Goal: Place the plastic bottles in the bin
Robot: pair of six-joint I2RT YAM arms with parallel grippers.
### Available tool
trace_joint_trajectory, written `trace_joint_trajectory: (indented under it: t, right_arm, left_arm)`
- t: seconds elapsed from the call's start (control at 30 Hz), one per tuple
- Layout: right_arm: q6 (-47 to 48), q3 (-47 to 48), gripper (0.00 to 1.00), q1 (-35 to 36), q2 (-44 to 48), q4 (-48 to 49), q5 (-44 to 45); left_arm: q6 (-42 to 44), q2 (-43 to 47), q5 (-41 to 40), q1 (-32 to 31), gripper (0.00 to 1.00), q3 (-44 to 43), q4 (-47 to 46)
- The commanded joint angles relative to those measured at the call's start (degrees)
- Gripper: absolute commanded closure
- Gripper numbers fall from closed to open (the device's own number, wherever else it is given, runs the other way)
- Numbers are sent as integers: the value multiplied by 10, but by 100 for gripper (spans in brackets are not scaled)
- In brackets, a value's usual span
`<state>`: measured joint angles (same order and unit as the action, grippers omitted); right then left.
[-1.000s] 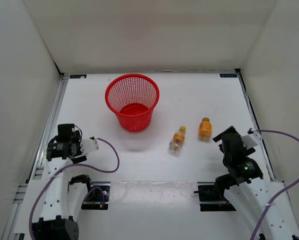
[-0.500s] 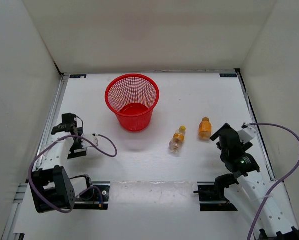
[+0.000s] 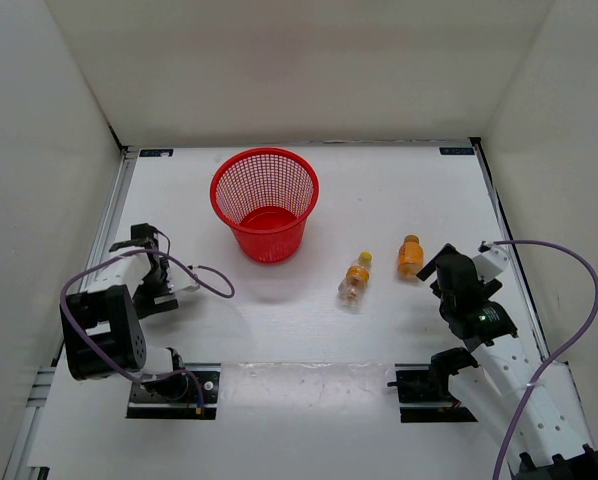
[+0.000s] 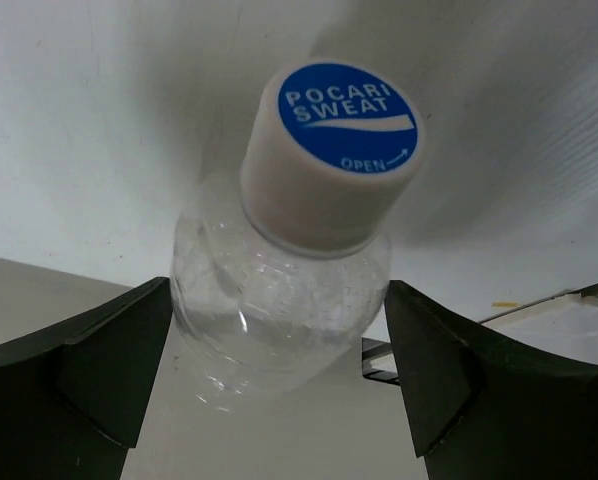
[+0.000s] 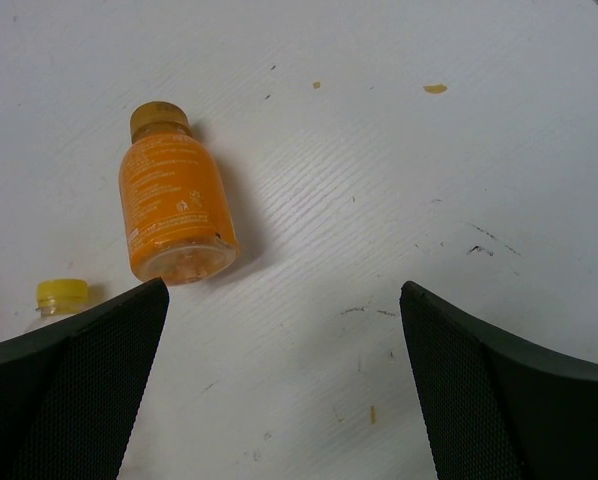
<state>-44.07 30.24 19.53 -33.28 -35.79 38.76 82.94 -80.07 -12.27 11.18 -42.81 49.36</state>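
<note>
Left of frame: left gripper [image 4: 274, 345], jaws apart flanking the clear Pocari Sweat bottle [image 4: 284, 285], grasp step in hand, closure then carry to the red mesh bin [image 3: 279, 236] at upper centre judged next; right of centre, yellow-capped bottle [image 3: 355, 280] and orange bottle [image 3: 410, 258] lying on the table; right gripper [image 3: 443, 272] spread wide just beside the latter.

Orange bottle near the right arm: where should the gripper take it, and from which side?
Take the orange bottle across its mid-body, coming down from above, jaws either side of its long axis. It lies on its side, cap pointing away from the open right gripper; the body is straight-sided and wider than the cap. The yellow-capped bottle beside it looks clear.
</note>
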Motion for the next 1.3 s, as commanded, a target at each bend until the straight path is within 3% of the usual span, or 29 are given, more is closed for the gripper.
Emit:
trace_joint_trajectory:
  t: [0.0,0.07,0.1,0.23,0.47,0.63,0.73,0.97,1.17,1.27]
  right_arm:
    - [11,24,0,2,-1,18,3]
    - [11,29,0,2,-1,18,3]
    - [11,29,0,2,-6,18,3]
    - [11,34,0,2,-6,23,3]
    - [6,34,0,2,-12,23,-4]
    - [-6,34,0,2,-12,23,-15]
    - [-11,34,0,2,-12,23,-20]
    - [-11,40,0,2,-26,23,-38]
    - [19,62,0,2,-111,18,-124]
    - [35,87,0,2,-162,18,-165]
  left_arm:
    - [-36,-8,26,5,5,-24,8]
    - [-51,-8,43,5,21,-39,8]
    - [-71,-13,48,5,36,-53,20]
    - [-114,-7,93,5,53,-111,71]
    - [-221,26,266,22,55,-317,192]
    - [-336,33,338,16,55,-472,211]
    - [-433,28,335,-9,56,-602,160]
    - [-577,52,347,-90,56,-717,-29]
    - [-639,-46,378,-200,57,-842,-55]
    - [-636,-89,334,-269,62,-874,-55]
